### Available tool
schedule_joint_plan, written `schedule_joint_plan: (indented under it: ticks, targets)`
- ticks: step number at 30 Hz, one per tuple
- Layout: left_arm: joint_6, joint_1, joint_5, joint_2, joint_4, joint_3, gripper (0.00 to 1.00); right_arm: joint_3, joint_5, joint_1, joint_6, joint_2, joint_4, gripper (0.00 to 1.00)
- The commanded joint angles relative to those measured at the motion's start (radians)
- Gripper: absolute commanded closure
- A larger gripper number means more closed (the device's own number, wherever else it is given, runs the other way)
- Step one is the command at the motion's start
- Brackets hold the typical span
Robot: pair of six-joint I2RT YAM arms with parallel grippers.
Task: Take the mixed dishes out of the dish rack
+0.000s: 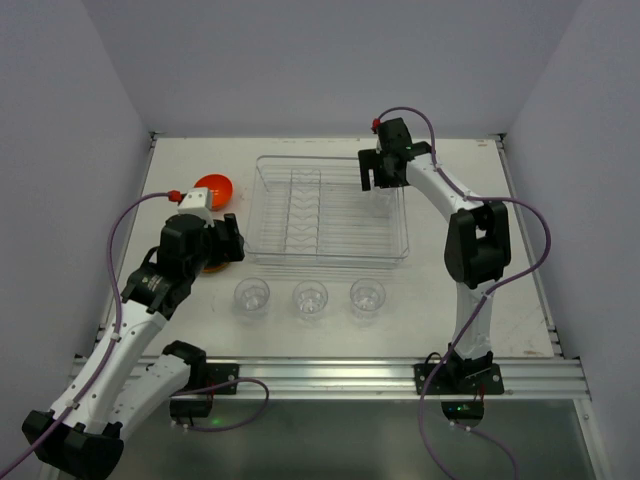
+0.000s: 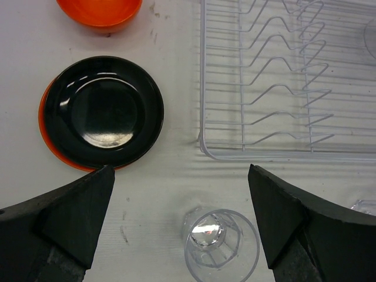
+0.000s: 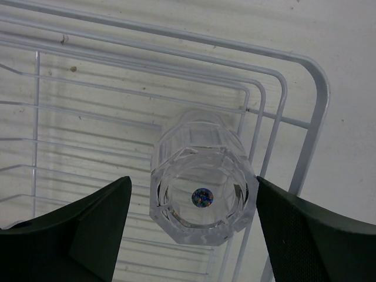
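Clear ribbed glass fills the right wrist view: one tumbler (image 3: pixel 202 200) stands on end in a corner of the dish rack (image 3: pixel 317 111), just inside its rounded rim, and it sits squarely between the two fingers of the right gripper (image 3: pixel 194 232). Those jaws are spread wide, with a gap showing only on the left side of the glass, so nothing is held. The left gripper (image 2: pixel 182 217) hangs spread just as wide above the table, close to the rack's near-left corner, holding nothing. A second tumbler (image 2: pixel 220 244) stands on the table well below its fingers, clear of both. Ahead of that gripper lies the black plate (image 2: pixel 103 108), stacked on the red-orange plate (image 2: pixel 50 144), with the orange bowl (image 2: pixel 100 12) beyond. Another two tumblers (image 1: pixel 311 297) stand in a row with the second one, along the rack's near side.
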Motion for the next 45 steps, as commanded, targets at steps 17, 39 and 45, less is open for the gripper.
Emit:
schedule_joint_plan:
  ticks: [17, 39, 45]
  targets:
    - [0.028, 0.001, 0.032, -0.006, 0.051, -0.001, 0.0, -0.036, -0.086, 0.005, 0.03, -0.125, 0.058, 0.88]
    - [-0.312, -0.03, 0.891, -0.091, 0.742, -0.134, 0.0, -0.895, -0.91, 0.005, 0.461, -1.033, 0.845, 1.0]
    - [-0.478, -0.267, 0.766, -0.034, 1.004, -0.17, 0.0, -1.103, -1.019, 0.005, 0.599, -1.205, 1.148, 1.0]
